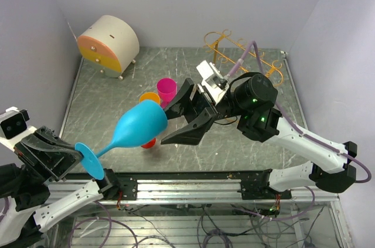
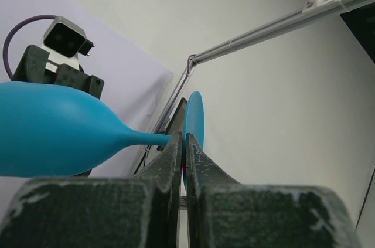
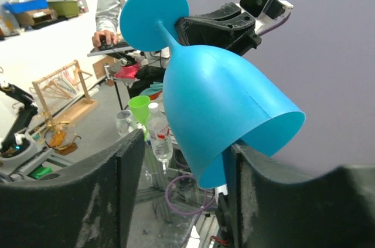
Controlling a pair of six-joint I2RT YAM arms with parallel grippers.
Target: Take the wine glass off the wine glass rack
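Left gripper (image 1: 65, 155) sits clamped on the round foot of the blue wine glass (image 1: 139, 124), over the near-left corner of the table (image 1: 246, 148). Seen from the left wrist, the two dark fingers (image 2: 170, 160) are pressed almost together, with the edge-on foot pinched at their tips and the thin stem running off to the left. The glass lies tilted nearly on its side in the air, foot toward the near edge and bowl pointing toward the table's middle, well apart from the wine glass rack (image 1: 237, 48).

At mid-table the right gripper (image 1: 170, 124) faces the bowl's open mouth with its jaws spread wide. The right wrist view shows the bowl's rim between the two fingers (image 3: 105, 201); whether either finger touches it cannot be told.

Behind the glass, near the centre of the table, stand a pink cup (image 1: 167, 89) and an orange cup (image 1: 150, 97) side by side, and a small red-orange object (image 1: 149, 143) shows under the bowl.

At the far-right corner stands the gold wire rack; at the far-left corner sits a round cream-and-orange drawer box (image 1: 109, 43).
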